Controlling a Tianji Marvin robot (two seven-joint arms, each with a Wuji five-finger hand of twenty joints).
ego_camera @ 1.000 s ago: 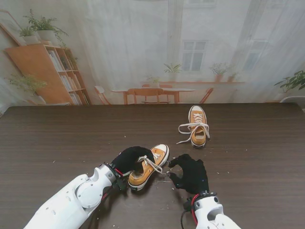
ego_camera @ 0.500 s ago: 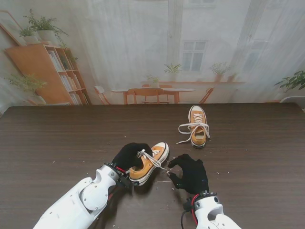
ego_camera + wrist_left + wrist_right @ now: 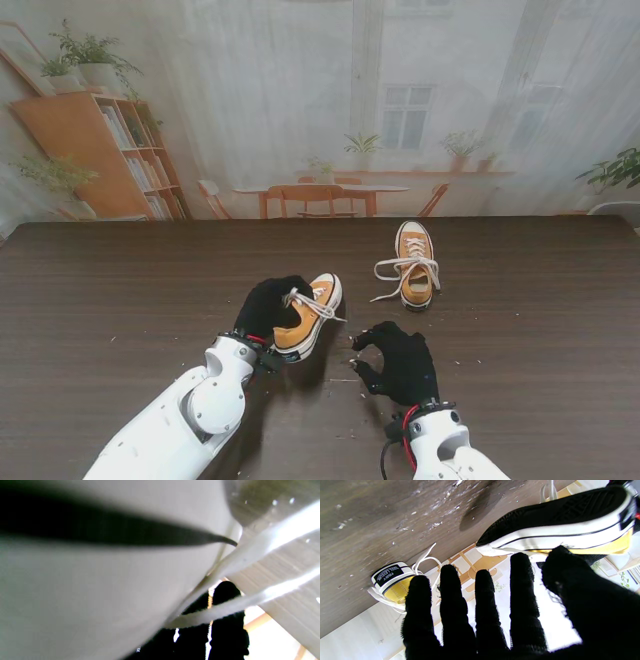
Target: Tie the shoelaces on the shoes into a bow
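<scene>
On dark wood table (image 3: 120,290): one shoe; another held above it in my left gripper.

- Dark wood-grain counter (image 3: 120,300) fills the near half of the stand view; small pale specks scattered on it.
- Printed backdrop (image 3: 300,100) stands along the counter's far edge, pale and softly lit.
- On the backdrop, far left of the counter: orange bookshelf (image 3: 100,155) with books, potted plant (image 3: 90,55) on top.
- Middle of the backdrop: wooden table with chairs (image 3: 320,197).
- Beyond that table: window (image 3: 407,115), small plants (image 3: 362,143) on a ledge.
- Far right edge: green leaves (image 3: 620,168).
</scene>
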